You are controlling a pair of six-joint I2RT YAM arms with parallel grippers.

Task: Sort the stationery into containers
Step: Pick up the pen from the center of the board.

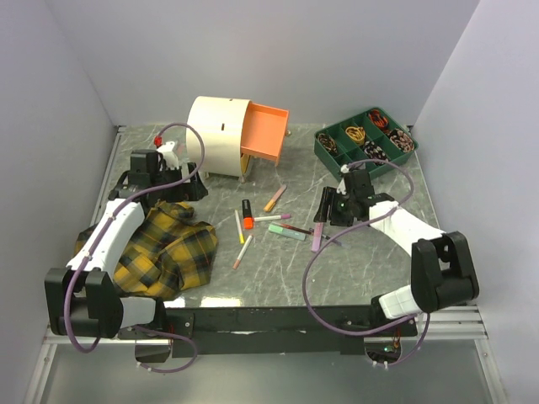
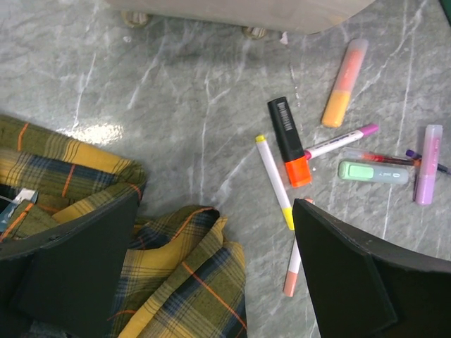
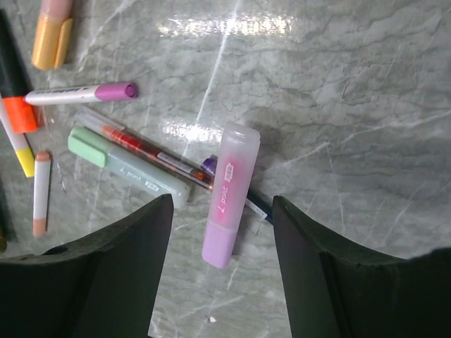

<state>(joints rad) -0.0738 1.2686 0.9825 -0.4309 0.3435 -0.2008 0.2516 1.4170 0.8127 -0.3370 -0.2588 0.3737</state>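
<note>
Right gripper (image 3: 222, 204) hangs spread wide over the pink highlighter (image 3: 229, 193), a finger on each side, so it looks lined up for a grab imo. Left gripper (image 2: 215, 211) is spread too, holding nothing, above the cloth (image 2: 176, 282). The other pens (image 2: 275, 182) lie loose mid-table near the chest (image 1: 221, 135), whose orange drawer (image 1: 265, 130) is pulled out, ready. Grey marble-look table (image 1: 278, 269), plain white walls.

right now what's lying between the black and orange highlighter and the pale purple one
The left wrist view shows three things there: a white pen with a magenta cap, a mint green marker and a thin clear red pen.
</note>
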